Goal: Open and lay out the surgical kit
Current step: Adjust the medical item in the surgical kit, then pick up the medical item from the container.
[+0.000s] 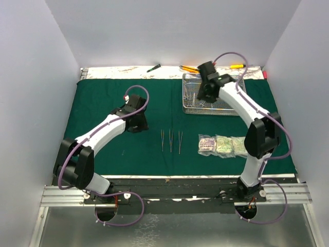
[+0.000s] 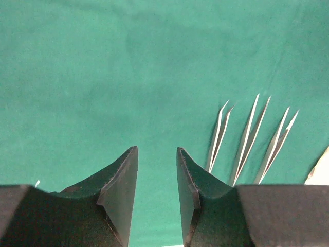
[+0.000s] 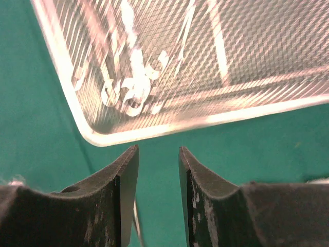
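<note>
The surgical kit lies opened out on its dark green cloth (image 1: 113, 98). At the back right of the cloth stands the wire-mesh tray (image 1: 226, 105), with steel clamps (image 3: 133, 90) in its corner. Three tweezers (image 1: 170, 140) lie side by side mid-cloth, and three clear packets (image 1: 223, 145) sit to their right. My right gripper (image 1: 205, 94) hovers at the tray's front edge. In the right wrist view it (image 3: 158, 149) is open over bare cloth, with a thin silver sliver (image 3: 136, 226) by its left finger. My left gripper (image 2: 157, 149) is open and empty, left of the tweezers (image 2: 249, 139).
Along the back edge, off the cloth, lie a green-handled tool (image 1: 153, 68), orange and yellow ones (image 1: 189, 68) and another yellow one (image 1: 236, 66). White walls close in on the left, back and right. A white edge (image 2: 321, 170) shows at the right of the left wrist view.
</note>
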You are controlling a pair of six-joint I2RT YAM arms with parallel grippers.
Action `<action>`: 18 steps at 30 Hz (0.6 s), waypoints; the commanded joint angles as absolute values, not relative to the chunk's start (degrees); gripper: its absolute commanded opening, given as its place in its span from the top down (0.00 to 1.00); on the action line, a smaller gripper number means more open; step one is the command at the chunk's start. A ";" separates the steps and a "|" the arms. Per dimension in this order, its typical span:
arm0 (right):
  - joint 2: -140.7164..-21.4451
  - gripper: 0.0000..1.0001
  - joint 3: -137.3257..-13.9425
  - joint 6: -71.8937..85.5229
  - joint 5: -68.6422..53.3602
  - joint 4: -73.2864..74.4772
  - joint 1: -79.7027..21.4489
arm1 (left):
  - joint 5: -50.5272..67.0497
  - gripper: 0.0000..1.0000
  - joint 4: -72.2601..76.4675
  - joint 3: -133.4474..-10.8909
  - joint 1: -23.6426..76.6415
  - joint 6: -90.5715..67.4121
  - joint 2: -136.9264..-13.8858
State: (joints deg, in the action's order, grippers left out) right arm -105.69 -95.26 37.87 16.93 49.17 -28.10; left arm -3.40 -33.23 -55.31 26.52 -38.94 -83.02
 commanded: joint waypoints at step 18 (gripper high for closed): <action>-139.73 0.59 -124.95 27.19 20.34 35.39 -6.15 | -1.37 0.61 -34.58 -78.61 18.77 -27.53 -103.96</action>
